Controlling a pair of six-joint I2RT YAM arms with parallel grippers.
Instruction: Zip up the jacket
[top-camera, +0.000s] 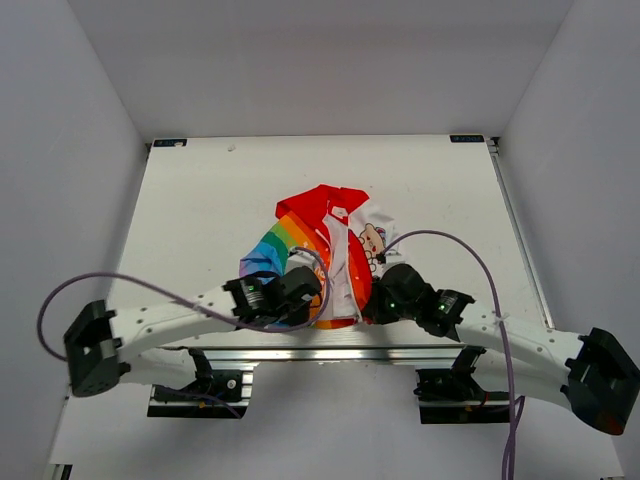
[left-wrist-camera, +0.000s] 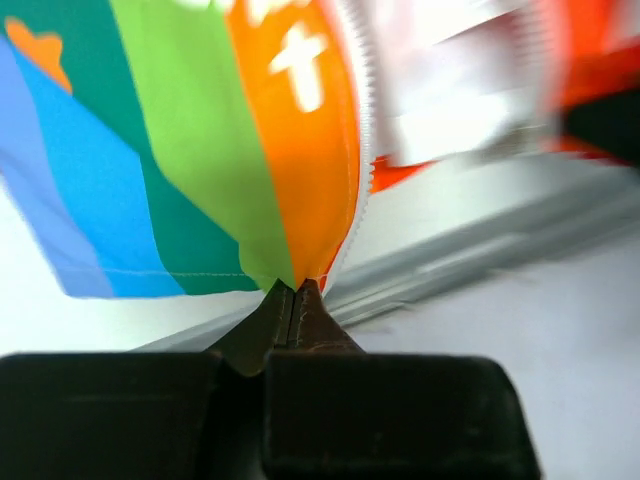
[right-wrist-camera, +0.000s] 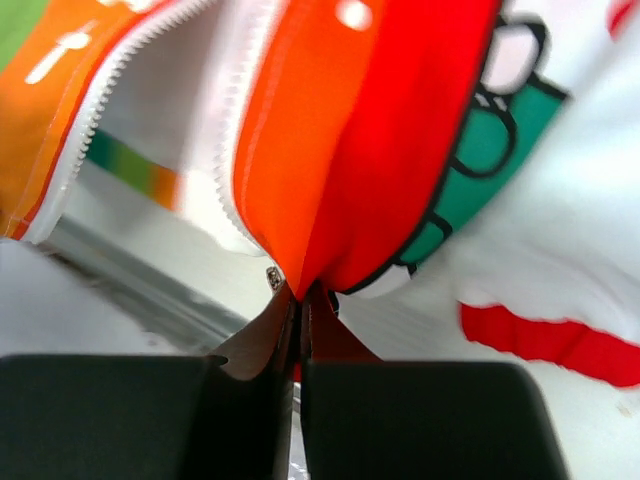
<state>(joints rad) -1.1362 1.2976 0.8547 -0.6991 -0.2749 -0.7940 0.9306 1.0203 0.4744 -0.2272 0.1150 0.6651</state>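
A white table (top-camera: 200, 200) stands inside plain white walls (top-camera: 60, 100), with a metal rail (top-camera: 330, 352) along its near edge, just behind both grippers. Black tabs (top-camera: 170, 142) mark the far corners.

The jacket (top-camera: 335, 240) lies open just beyond and between the grippers. The left gripper (left-wrist-camera: 295, 298) is pressed together, pinching the hem corner of the rainbow panel by the white zip teeth (left-wrist-camera: 362, 120). The right gripper (right-wrist-camera: 300, 298) is likewise closed tight on the hem corner of the red-orange panel.

White marks (left-wrist-camera: 300, 60) on the orange stripe are too blurred to read. A cartoon print (right-wrist-camera: 470, 160) sits just beyond the right gripper.
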